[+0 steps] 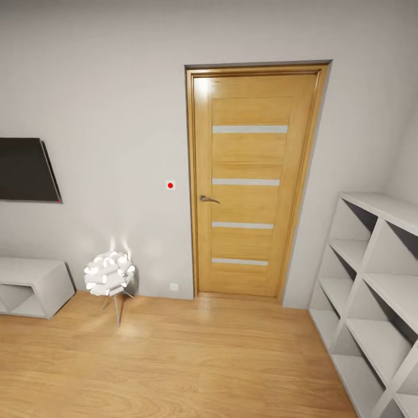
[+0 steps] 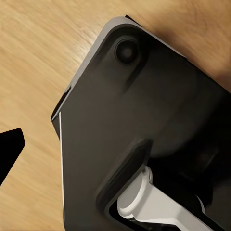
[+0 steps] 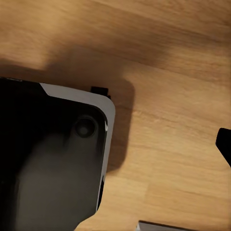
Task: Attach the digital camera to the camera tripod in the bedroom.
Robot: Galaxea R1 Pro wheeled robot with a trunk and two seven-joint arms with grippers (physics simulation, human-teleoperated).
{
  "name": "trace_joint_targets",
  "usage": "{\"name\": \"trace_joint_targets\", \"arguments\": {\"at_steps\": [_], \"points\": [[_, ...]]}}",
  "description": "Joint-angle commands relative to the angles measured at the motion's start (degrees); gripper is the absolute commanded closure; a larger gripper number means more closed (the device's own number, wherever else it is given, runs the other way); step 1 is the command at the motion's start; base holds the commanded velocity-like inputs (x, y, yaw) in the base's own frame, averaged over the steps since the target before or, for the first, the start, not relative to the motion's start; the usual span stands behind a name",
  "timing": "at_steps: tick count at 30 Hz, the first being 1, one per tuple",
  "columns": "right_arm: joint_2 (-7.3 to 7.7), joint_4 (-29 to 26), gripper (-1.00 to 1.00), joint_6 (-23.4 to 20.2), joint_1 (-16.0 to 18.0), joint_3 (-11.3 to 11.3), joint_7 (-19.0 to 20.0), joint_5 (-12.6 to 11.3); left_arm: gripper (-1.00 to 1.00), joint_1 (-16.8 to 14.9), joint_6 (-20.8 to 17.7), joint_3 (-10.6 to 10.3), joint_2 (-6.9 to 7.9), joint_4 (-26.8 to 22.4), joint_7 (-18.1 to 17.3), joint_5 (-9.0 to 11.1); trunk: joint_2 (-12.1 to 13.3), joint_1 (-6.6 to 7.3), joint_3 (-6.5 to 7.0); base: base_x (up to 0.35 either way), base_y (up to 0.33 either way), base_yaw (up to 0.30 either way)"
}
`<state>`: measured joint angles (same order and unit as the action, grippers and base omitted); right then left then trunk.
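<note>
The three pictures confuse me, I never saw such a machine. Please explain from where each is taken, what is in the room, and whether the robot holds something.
This is a simulated wheeled robot with two arms. The head camera looks at a closed wooden door, a white ball-cluster lamp on the wood floor, a dark screen on the wall, a low white cabinet and white shelves. The two wrist cameras look down at the floor and the robot's own dark base. No camera or tripod appears, and nothing held is visible; whether the grippers are open cannot be told.
</note>
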<state>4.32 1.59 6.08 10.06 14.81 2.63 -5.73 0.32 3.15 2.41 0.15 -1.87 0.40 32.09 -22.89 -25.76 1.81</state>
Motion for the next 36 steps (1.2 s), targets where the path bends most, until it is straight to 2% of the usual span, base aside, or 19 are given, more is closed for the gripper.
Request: {"name": "trace_joint_targets", "arguments": {"at_steps": [1, 25, 36], "points": [[-0.04, 0.17, -1.00, 0.35, 0.05, 0.37, 0.27, -0.60, -1.00, 0.03, 0.05, 0.23, 0.01, -0.07, 0.04, -0.08, -0.03, -0.02, -0.01, 0.041, -0.153, 0.000], [-0.44, 0.17, -1.00, -0.04, 0.05, 0.22, 0.37, -0.69, -1.00, 0.03, 0.02, 0.43, 0.12, -0.07, 0.04, 0.05, -0.03, -0.02, -0.01, 0.092, -0.254, 0.001], [-0.21, 0.17, -1.00, -0.01, 0.05, 0.30, 0.36, -0.69, -1.00, 0.03, 0.01, 0.66, 0.12, -0.01, 0.04, 0.47, -0.03, -0.02, -0.01, 0.101, -0.270, 0.199]]}}
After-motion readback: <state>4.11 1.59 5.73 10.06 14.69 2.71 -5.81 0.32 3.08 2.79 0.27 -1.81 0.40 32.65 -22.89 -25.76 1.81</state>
